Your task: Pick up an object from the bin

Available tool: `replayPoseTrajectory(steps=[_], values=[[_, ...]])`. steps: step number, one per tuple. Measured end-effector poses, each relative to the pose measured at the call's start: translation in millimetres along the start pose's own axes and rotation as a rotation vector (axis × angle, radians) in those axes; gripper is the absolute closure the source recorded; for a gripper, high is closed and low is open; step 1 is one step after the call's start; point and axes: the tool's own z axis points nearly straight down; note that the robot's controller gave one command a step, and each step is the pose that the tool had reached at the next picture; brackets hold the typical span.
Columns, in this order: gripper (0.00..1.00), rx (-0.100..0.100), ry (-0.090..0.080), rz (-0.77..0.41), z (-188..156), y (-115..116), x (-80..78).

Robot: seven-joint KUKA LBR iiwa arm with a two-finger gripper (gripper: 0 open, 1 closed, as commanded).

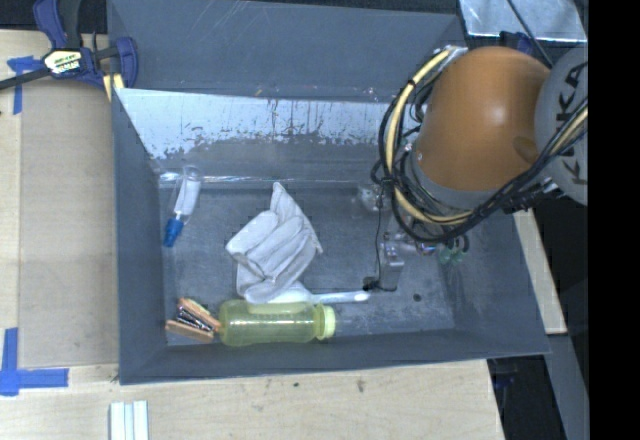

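Five loose things lie in the grey bin (136, 258), one of each kind. Nearest, along the near wall, a yellowish-green bottle (275, 322) lies on its side, its cap end pointing right. Touching its left end, in the near left corner, is one small brown and orange thing (194, 319), made up of two slim pieces side by side; what it is cannot be told. Just behind the bottle, one thin white stick (325, 299) lies nearly level, running from the bottle's far side to the right. The gripper (374, 282) hangs low over the floor of the bin at the right end of this stick, right of the middle of the bin; whether it touches the stick, and whether it is spread or pressed together, I cannot tell. Farther back, in the middle of the floor, one crumpled white cloth (272, 244) sits in a heap, its near edge touching the stick and the bottle. Well apart from these, at the far left of the floor, one clear tube with a blue tip (181, 209) lies slanted, the blue end nearer. Above the gripper, at the right, rises the arm with its orange cover (482, 118) and looped cables.
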Motion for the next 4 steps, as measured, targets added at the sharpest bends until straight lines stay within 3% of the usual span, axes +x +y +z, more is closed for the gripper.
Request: replayPoseTrajectory(steps=[1, 2, 3, 4], values=[[0.00, -0.001, -0.009, 0.001, -5, 0, -1.5], [0.00, 0.000, -0.011, -0.124, 53, 42, -12.7], [0.00, -0.001, -0.010, -0.242, 55, 84, -14.5], [0.00, 0.002, -0.013, -0.538, 83, 97, -58.8]])
